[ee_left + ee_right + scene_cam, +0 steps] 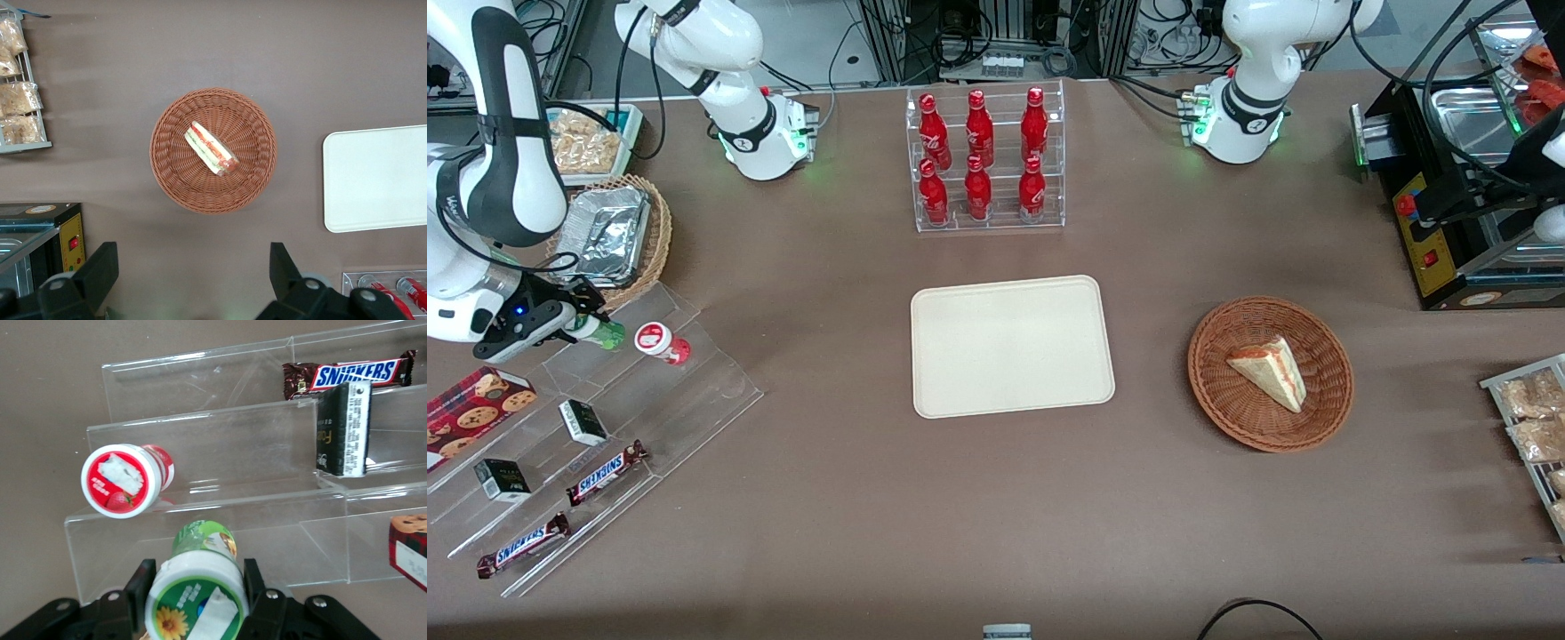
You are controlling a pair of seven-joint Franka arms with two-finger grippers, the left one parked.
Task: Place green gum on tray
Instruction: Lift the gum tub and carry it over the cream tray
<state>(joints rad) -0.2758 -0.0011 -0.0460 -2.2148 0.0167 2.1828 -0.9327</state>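
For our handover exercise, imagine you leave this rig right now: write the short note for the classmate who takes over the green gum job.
Gripper: shut on the small green plastic gum bottle with the white lid, at the clear acrylic stepped stand toward the working arm's end of the table, beside the red gum bottle.
Large flat cream tray: mid-table, nothing on it.
Done: gum grasped.
Left: carry it to the tray, set it down, release.

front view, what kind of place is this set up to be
Probably a mock snack-shop counter in a robot lab: red drink bottles on a clear rack, Snickers bars on a clear stepped stand, where the gripper grips the green gum bottle.
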